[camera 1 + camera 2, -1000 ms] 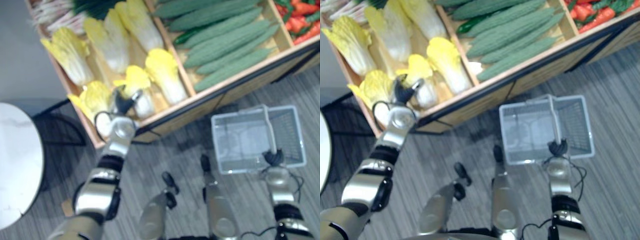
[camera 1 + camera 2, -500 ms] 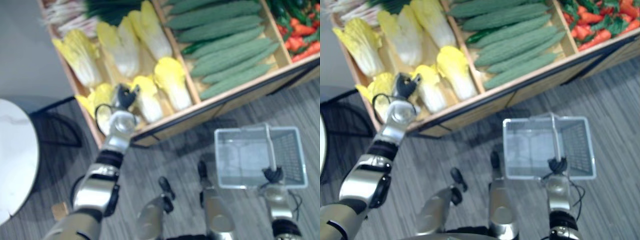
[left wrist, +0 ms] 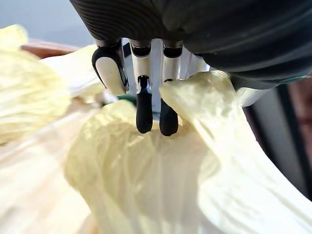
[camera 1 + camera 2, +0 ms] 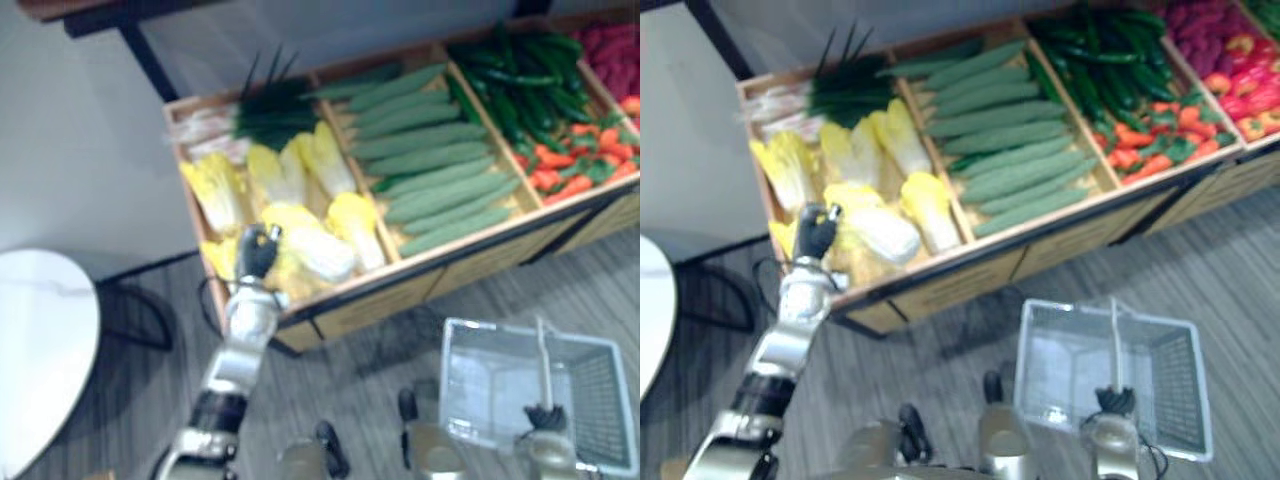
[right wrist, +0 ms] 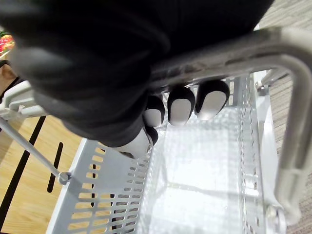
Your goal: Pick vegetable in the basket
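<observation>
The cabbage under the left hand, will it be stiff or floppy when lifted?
Probably floppy at its leafy end: the cabbage shows thin crinkled leaves curling loosely beside the left hand. The grip may slip, since loose outer leaves could peel away.

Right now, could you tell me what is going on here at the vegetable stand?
The robot's left hand is over the wooden stand, its curled fingers gripping a pale yellow cabbage that is being lifted above the others. Its right hand is curled round the handle of a grey plastic basket, in front of the stand, with no vegetable in it.
</observation>
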You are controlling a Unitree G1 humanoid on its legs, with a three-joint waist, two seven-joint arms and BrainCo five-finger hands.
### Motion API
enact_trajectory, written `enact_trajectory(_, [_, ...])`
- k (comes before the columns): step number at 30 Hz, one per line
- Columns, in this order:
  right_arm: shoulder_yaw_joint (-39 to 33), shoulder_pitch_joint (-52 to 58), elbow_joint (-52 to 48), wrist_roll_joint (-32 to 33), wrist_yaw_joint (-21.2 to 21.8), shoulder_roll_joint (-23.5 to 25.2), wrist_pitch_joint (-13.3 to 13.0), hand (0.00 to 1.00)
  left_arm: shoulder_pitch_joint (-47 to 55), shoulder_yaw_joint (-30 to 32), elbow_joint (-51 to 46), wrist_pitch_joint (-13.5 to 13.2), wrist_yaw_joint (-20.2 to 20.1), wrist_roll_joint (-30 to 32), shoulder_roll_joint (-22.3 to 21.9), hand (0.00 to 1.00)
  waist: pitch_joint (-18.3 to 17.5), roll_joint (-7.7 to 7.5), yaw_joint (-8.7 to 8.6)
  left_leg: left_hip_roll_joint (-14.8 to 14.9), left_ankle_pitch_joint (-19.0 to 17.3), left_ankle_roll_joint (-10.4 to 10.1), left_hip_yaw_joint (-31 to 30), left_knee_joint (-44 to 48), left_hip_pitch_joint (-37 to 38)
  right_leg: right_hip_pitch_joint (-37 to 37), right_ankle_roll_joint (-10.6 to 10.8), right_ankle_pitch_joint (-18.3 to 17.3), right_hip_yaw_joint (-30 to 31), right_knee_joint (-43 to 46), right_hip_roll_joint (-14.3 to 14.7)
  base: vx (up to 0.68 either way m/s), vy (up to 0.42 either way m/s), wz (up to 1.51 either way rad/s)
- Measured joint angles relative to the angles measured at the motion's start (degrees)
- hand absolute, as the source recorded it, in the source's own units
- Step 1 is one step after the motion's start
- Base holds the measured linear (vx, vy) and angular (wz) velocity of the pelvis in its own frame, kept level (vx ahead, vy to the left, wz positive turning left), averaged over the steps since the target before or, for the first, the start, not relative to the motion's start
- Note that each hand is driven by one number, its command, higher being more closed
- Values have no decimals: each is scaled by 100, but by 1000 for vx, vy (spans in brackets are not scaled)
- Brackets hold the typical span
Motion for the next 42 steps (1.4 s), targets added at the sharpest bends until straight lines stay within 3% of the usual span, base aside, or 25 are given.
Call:
enact_trajectory(2, [69,52,23,-2,1,-67,-12,100,407,431,-511,-114,283,-7,-211,100,-192,186,54,-191,-316,-141,-1389,101,-109,-195,26,2,329,16,109,-21,57,-85])
enact_trajectory(4, [-2,248,61,-4,3,-57,-25,100,476,480,-592,-181,454,-4,-412,100,-301,263,52,-161,-596,-119,-1371,-24,2,-256,71,32,466,39,186,-32,129,-53])
enact_trajectory(7, [-19,471,61,-6,2,162,-28,100,756,522,-848,-246,636,0,-469,100,-415,10,60,-147,-592,-89,-868,-88,118,-462,96,8,596,150,120,-35,97,-70])
enact_trajectory(10, [68,355,239,-34,-10,186,-24,100,752,629,-889,-245,727,2,-468,100,-410,-86,104,27,-559,-37,-59,-300,333,-887,-488,-315,-1533,852,-594,-66,37,-137])
enact_trajectory(11, [148,339,348,-61,6,183,-25,100,742,637,-894,-246,784,11,-448,100,-422,-86,156,137,-563,-46,348,-450,544,-851,-633,-446,-2655,1264,-860,50,-14,-152])
enact_trajectory(12, [171,338,422,-63,7,198,-25,100,742,635,-898,-246,791,26,-446,100,-445,-102,184,166,-573,-76,518,-492,599,-798,-686,-481,-2941,1353,-908,102,-21,-135])
enact_trajectory(13, [185,332,457,-63,10,212,-24,100,738,635,-903,-248,797,46,-451,100,-481,-143,193,221,-595,-118,658,-489,621,-741,-601,-543,-3147,1310,-931,147,-40,-120])
enact_trajectory(14, [229,309,495,-63,8,223,-22,100,743,556,-901,-244,782,152,-476,100,-449,-69,161,356,-605,-216,963,-524,705,-776,-614,-386,-3331,1178,-812,156,-56,-106])
enact_trajectory(17, [234,404,561,-69,10,205,8,100,748,187,-902,-261,671,226,-638,100,-496,14,13,465,-472,-440,1446,-821,1151,-783,-679,-383,-3009,1188,-436,202,-68,-91])
enact_trajectory(20, [355,389,589,-71,9,119,47,100,728,-89,-896,-302,536,205,-803,100,-516,20,-1,495,-460,-468,2039,-822,1422,-1014,-833,-793,-2947,1508,-354,132,-96,-99])
enact_trajectory(21, [414,365,592,-70,7,109,54,100,737,-188,-827,-304,497,174,-845,100,-518,24,-59,552,-459,-467,2223,-585,1413,-1055,-847,-1024,-3031,1638,-363,112,-101,-105])
enact_trajectory(23, [587,325,580,-71,15,75,60,100,800,-277,-589,-304,400,139,-851,100,-521,44,-100,932,-448,-442,2362,455,1326,-875,-880,-1045,-2990,1569,-231,137,-117,-108])
enact_trajectory(24, [723,329,545,-74,24,71,86,100,867,-352,-463,-304,361,117,-876,100,-539,143,-108,1396,-284,-166,2192,1584,1121,-591,-924,-1017,-2712,1307,111,166,-133,-118])
enact_trajectory(25, [856,339,512,-75,33,47,149,100,965,-385,-442,-308,348,110,-919,100,-569,205,-97,1661,-33,232,1813,2427,829,-363,-1001,-939,-2428,1078,384,208,-111,-162])
enact_trajectory(26, [1066,351,458,-75,32,-38,159,100,1044,-448,-364,-336,348,98,-969,100,-570,234,-32,1628,-133,113,1129,3234,455,-154,-1083,-881,-2086,859,612,168,-43,-145])
enact_trajectory(27, [1140,335,405,-75,29,-71,159,100,1067,-465,-308,-385,348,62,-964,100,-582,281,-10,1484,-252,27,802,3447,283,-61,-1159,-849,-1912,793,669,168,59,-168])
enact_trajectory(28, [1259,315,301,-77,19,-149,156,100,1080,-505,-149,-412,351,-22,-966,100,-574,273,62,1094,-483,-88,261,3535,-10,92,-1191,-829,-1625,698,695,179,103,-155])
enact_trajectory(31, [1418,224,103,-206,19,-188,156,100,1167,-605,-62,-421,369,-57,-965,100,-555,248,212,322,-840,-210,-676,2274,-262,415,-1196,-801,-1177,480,679,170,110,-139])
enact_trajectory(33, [1479,110,-35,-287,20,-219,156,100,1180,-616,-64,-462,394,-54,-965,100,-604,328,254,3,-784,-202,-1353,1113,-322,447,-1083,-721,-1119,356,683,178,168,-116])
enact_trajectory(34, [1503,4,-124,-307,19,-232,154,100,1207,-629,-59,-488,396,-53,-965,100,-661,432,251,-55,-500,-101,-1599,486,-333,447,-984,-663,-1071,216,762,160,165,-81])
enact_trajectory(35, [1506,-48,-225,-310,19,-239,152,100,1226,-684,-50,-492,389,-52,-964,100,-707,505,245,-29,-143,-30,-1605,167,-333,439,-928,-640,-1022,153,836,177,170,-85])
enact_trajectory(37, [1508,-116,-427,-311,8,-201,140,100,1310,-812,-25,-506,315,-57,-944,100,-776,426,236,-83,-17,-18,-1440,-86,-241,443,-798,-583,-918,112,755,178,140,-38])
enact_trajectory(39, [1462,-255,-595,-312,1,-240,134,100,1361,-1130,67,-553,145,-111,-930,100,-790,245,248,-254,200,76,-1411,-529,-117,354,-721,-551,-884,135,557,196,142,3])
enact_trajectory(42, [1519,-515,-597,-303,11,-260,137,100,1366,-1756,370,-562,-174,-346,-769,100,-805,233,304,-403,343,105,-1408,-843,25,365,-668,-552,-901,120,401,170,164,8])
